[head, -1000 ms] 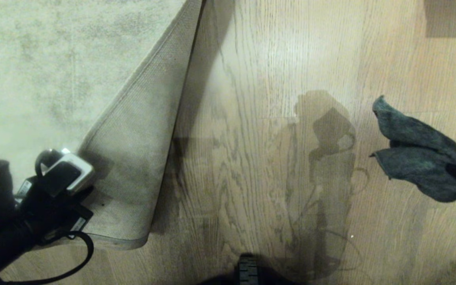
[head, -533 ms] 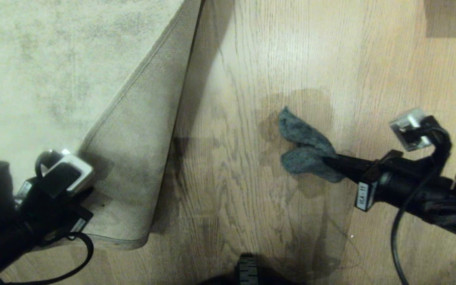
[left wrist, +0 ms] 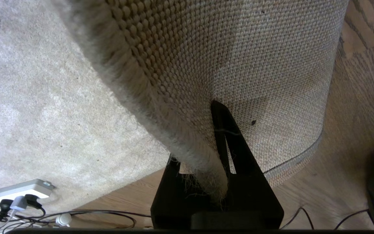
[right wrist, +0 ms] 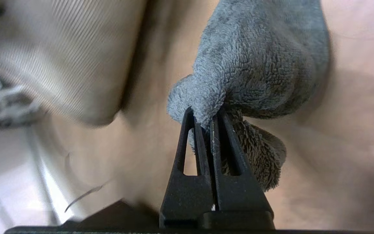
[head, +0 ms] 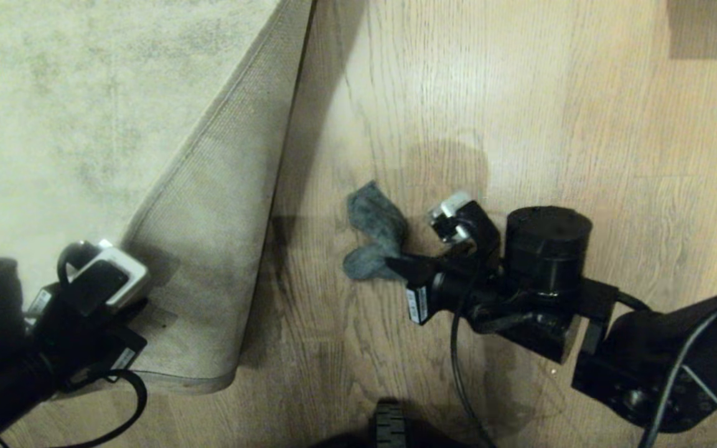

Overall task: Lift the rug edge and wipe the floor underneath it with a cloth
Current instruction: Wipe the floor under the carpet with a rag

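Note:
The rug (head: 53,93) lies at the left, and its rug edge (head: 209,249) is folded back, so the woven beige backing faces up. At lower left my left gripper (head: 137,298) is shut on that edge; the left wrist view shows the rug edge (left wrist: 271,81) pinched in the left gripper (left wrist: 203,136). My right gripper (head: 393,261) is shut on the dark grey cloth (head: 371,224), low over the bare floor (head: 520,124) just right of the fold. In the right wrist view, the cloth (right wrist: 258,58) bunches out past the right gripper (right wrist: 205,113).
A white power strip (left wrist: 21,190) with plugs and cables lies on the rug. A dark shape (head: 707,31) sits at the far right corner. Part of the robot's base (head: 389,429) shows at the near edge.
My right arm has swung in from the right with the cloth, moving left across the floor to just beside the folded rug. The left gripper has kept its hold and place.

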